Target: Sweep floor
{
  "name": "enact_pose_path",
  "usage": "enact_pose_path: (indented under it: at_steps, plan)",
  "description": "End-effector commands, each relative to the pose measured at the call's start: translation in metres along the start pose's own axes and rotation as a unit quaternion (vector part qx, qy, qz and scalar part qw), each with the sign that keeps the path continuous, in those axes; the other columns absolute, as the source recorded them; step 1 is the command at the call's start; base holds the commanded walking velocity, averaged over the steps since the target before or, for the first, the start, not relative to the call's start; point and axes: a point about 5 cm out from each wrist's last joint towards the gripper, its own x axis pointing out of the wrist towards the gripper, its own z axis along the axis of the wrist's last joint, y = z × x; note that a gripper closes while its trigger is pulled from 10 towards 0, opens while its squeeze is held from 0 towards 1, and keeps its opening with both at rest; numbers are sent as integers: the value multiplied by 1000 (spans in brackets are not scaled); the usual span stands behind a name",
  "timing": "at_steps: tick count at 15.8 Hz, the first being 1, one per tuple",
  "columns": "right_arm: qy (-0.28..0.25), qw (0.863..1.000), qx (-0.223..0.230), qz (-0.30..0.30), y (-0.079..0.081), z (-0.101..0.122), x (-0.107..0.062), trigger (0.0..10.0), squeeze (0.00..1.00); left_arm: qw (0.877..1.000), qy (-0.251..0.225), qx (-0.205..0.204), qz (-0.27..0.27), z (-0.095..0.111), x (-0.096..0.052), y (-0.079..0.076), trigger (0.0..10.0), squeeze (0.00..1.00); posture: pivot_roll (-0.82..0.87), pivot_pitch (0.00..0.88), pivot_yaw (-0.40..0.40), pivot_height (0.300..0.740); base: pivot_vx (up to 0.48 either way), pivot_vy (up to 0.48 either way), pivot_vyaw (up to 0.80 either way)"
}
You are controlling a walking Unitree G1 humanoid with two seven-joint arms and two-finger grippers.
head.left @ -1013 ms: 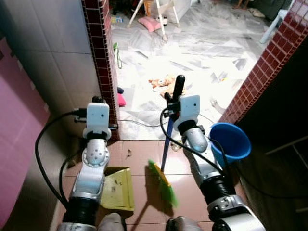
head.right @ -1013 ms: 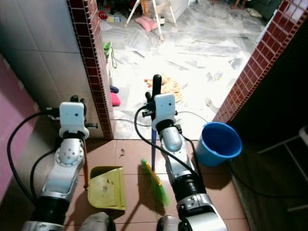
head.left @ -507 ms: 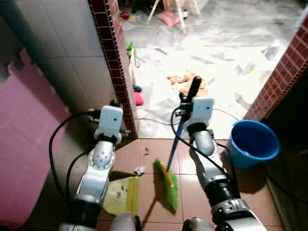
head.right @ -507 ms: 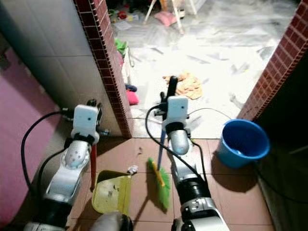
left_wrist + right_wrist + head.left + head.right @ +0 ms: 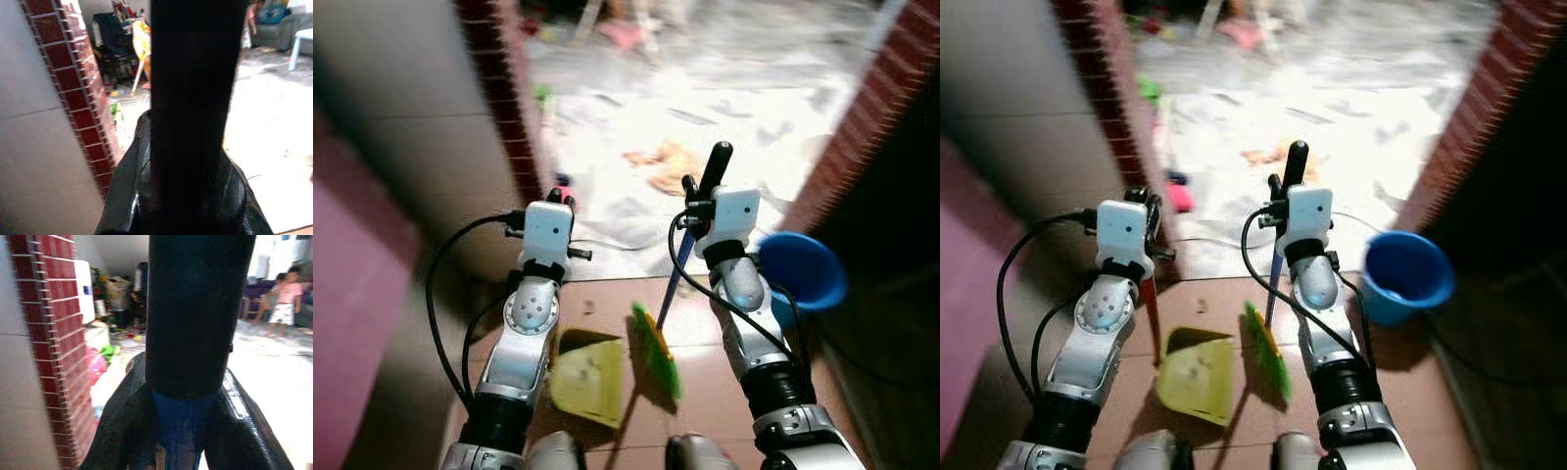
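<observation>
right end effector [image 5: 1280,186]: gripping the broom [image 5: 1268,348] by its handle, green bristles resting on the floor [image 5: 1400,382] below it
left end effector [image 5: 1141,201]: clamping the dustpan [image 5: 1197,377] handle, yellow pan lying on the tiles below, just beside the bristles
bucket [image 5: 1408,274]: sitting near the right end effector, blue

No writing, label, brand, number or sign could be read anywhere in these pictures.
</observation>
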Motion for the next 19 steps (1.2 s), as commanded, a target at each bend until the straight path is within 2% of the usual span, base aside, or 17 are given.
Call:
enact_pose_path:
  at_steps: [1,4,6,12,14,16,19]
  plan:
    - [-31,999,-11,16,4,16,7,10000,0,999,-45,8,17,20,5,8,10000,0,12,18,-2,731,480,0,0]
    - [-52,997,-34,36,11,25,11,10000,0,998,-52,6,18,21,4,2,10000,0,9,28,-9,731,480,0,0]
    - [-53,997,-29,44,14,28,12,10000,0,998,-56,4,17,22,4,-1,10000,0,5,41,-10,731,480,0,0]
    - [-62,995,-55,48,13,31,9,10000,0,998,-58,2,15,23,7,-3,10000,0,-15,45,-1,731,480,0,0]
    - [-63,995,-52,50,13,31,8,10000,0,998,-61,3,10,23,7,-6,10000,0,-21,50,-2,731,480,0,-644]
    - [-64,995,-56,52,13,32,8,10000,0,998,-61,3,9,24,6,-8,10000,0,-22,51,-5,731,471,0,0]
    - [-65,994,-60,57,16,33,9,10000,0,998,-58,3,10,23,5,-8,10000,0,-17,52,-10,731,396,-264,0]
